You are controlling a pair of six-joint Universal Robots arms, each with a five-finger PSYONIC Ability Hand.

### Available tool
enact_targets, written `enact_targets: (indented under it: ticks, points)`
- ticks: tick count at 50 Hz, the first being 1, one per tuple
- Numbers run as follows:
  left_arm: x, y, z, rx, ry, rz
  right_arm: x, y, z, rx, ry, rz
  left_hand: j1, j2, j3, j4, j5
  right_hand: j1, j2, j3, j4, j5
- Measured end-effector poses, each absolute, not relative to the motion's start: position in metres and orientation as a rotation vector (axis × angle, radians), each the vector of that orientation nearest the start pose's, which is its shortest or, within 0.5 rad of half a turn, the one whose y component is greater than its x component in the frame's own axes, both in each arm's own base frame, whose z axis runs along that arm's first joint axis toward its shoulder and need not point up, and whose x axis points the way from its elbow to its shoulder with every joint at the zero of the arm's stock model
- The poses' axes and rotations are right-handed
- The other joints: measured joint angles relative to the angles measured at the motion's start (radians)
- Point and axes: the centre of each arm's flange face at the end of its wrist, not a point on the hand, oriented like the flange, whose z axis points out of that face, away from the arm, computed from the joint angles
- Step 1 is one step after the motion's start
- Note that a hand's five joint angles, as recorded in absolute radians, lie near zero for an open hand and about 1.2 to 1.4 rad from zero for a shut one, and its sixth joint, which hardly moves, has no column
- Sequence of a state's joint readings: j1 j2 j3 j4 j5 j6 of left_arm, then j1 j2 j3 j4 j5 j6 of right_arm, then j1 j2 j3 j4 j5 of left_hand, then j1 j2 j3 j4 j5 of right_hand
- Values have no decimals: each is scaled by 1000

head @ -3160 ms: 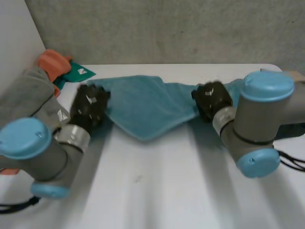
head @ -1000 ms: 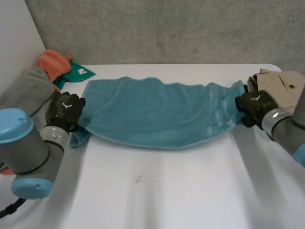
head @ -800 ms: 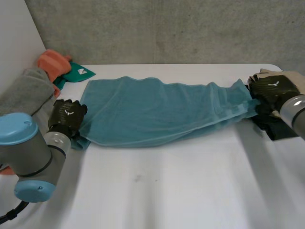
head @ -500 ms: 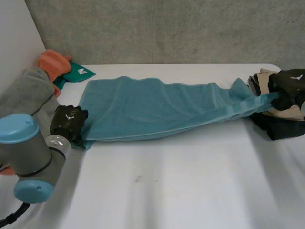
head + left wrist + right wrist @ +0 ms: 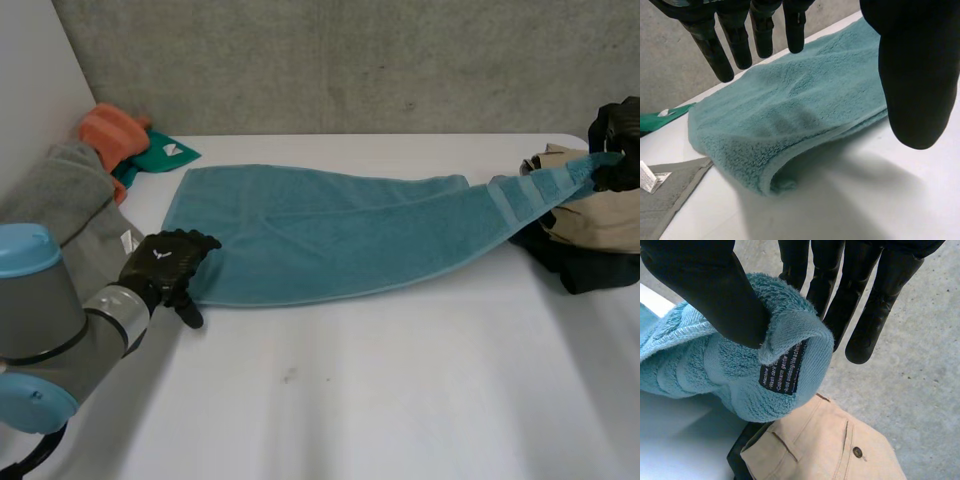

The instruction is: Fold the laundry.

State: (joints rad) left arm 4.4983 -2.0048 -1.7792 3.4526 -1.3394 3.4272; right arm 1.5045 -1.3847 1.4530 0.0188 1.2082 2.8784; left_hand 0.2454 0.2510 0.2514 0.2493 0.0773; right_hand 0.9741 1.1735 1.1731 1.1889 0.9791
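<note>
- The blue towel (image 5: 330, 235) now lies stretched out on the desk (image 5: 380, 390).
- The left hand (image 5: 165, 265) has let go, its fingers straight at the towel's corner.
- The right hand (image 5: 618, 135) pinches the towel's other end, raised above beige trousers (image 5: 600, 215).

Grey arm, blue caps, black hands

The left arm (image 5: 55, 330) is a thick grey tube with rounded light-blue caps (image 5: 25, 252) and a silvery band (image 5: 113, 310) at the wrist. The left hand (image 5: 165, 265) is black with a small white mark (image 5: 160, 254) on its back, and the right hand (image 5: 620, 135) is black too. The fingers (image 5: 715, 47) are slim and glossy, the thumb (image 5: 917, 75) broad and smooth.
</note>
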Motion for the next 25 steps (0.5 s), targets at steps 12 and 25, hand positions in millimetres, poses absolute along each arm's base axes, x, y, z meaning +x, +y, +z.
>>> enact_targets:
  ticks: [12,25]
  points:
    - [-209,-313,118,962,2236,-1835,141,-347,283,-594,2200,-2098,10,23,16,22,21,0,0,0,0,0]
    - [-204,-330,107,983,2144,-1780,142,-346,281,-598,2204,-2088,185,176,174,179,177,0,0,0,0,0]
